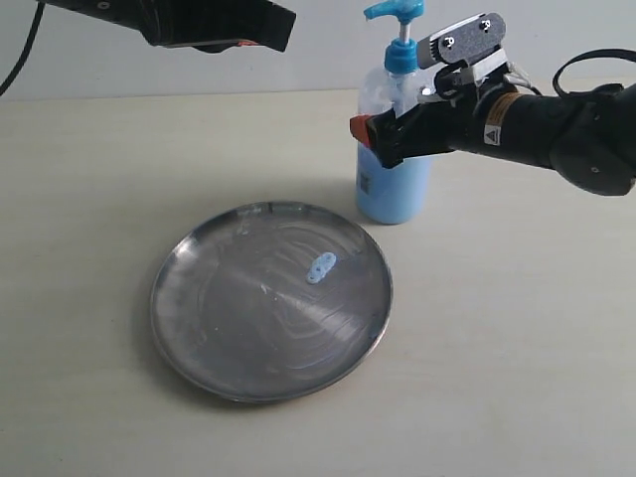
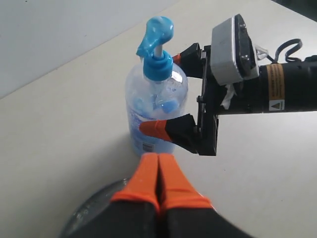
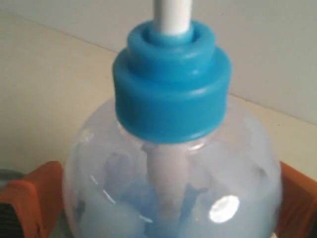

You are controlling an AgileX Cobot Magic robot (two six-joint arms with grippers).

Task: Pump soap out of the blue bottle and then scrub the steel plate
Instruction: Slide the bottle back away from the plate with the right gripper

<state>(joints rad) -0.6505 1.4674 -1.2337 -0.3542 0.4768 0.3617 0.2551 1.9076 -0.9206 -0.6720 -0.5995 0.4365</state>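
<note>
The blue bottle [image 1: 394,189] stands upright just behind the steel plate [image 1: 238,338], its pump head [image 1: 396,12] up. A small pale blue blob of soap [image 1: 321,266] lies on the plate, right of its middle. My right gripper [image 1: 378,127] reaches in from the right and is open around the bottle's upper body. In the right wrist view its orange fingertips [image 3: 34,198] are on both sides of the bottle [image 3: 171,84]. My left gripper [image 1: 286,28] hangs high at the back left, away from the bottle. Its orange fingers [image 2: 148,173] are pressed together and hold nothing.
The plate and bottle sit on a bare beige table [image 1: 517,348] with a pale wall behind. The left wrist view shows the bottle [image 2: 156,109], the right arm [image 2: 277,89] and a bit of the plate's rim [image 2: 84,213].
</note>
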